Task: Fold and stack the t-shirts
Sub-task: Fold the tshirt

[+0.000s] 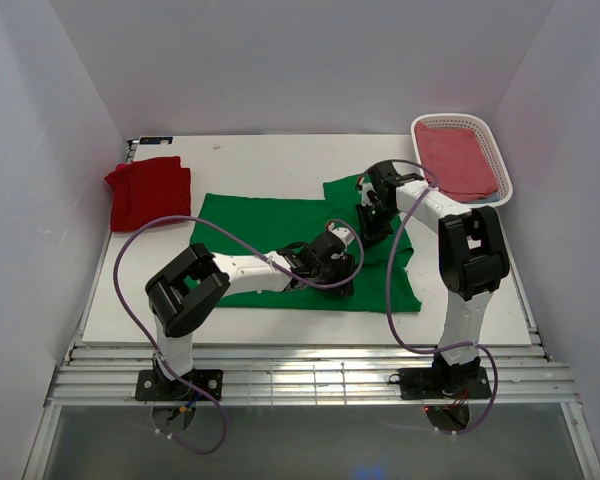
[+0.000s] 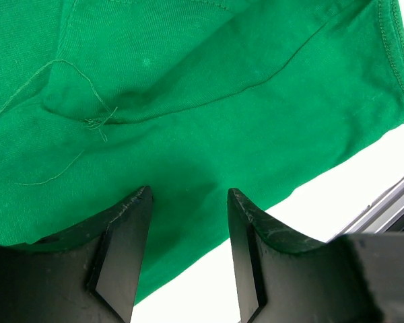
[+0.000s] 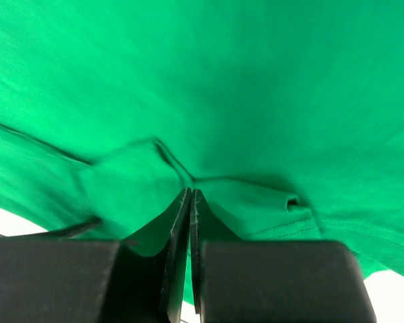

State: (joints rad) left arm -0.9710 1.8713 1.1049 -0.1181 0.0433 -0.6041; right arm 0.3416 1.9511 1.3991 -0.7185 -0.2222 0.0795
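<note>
1. The green shirt [image 1: 265,222] lies spread across the middle of the table [image 1: 260,150]. One part reaches back toward the right arm.
2. The right gripper [image 1: 373,226] is down on the far right part of the green shirt.
3. In the right wrist view, the right gripper [image 3: 192,195] has its jaws together with only a hairline gap between them. Creases in the green shirt [image 3: 256,101] run into the tips and a small fold bunches there, so the jaws are pinched on the cloth.
4. The left gripper [image 1: 332,262] sits low over the near part of the green shirt, toward its right end.
5. In the left wrist view, the left gripper [image 2: 188,195] has its jaws well apart and nothing between them. The black fingers [image 2: 124,235] stand over the green shirt [image 2: 222,87] near its hem. I cannot tell whether the tips touch the cloth.
6. A loose thread [image 2: 94,121] lies on the shirt ahead of the left fingers. Bare table [image 2: 323,215] shows just beyond the hem.
7. The red shirt [image 1: 148,190] lies folded at the far left corner of the table, apart from the green one and from both grippers.
8. A white basket [image 1: 420,125] sits at the far right corner and holds a paler red cloth [image 1: 455,158].
</note>
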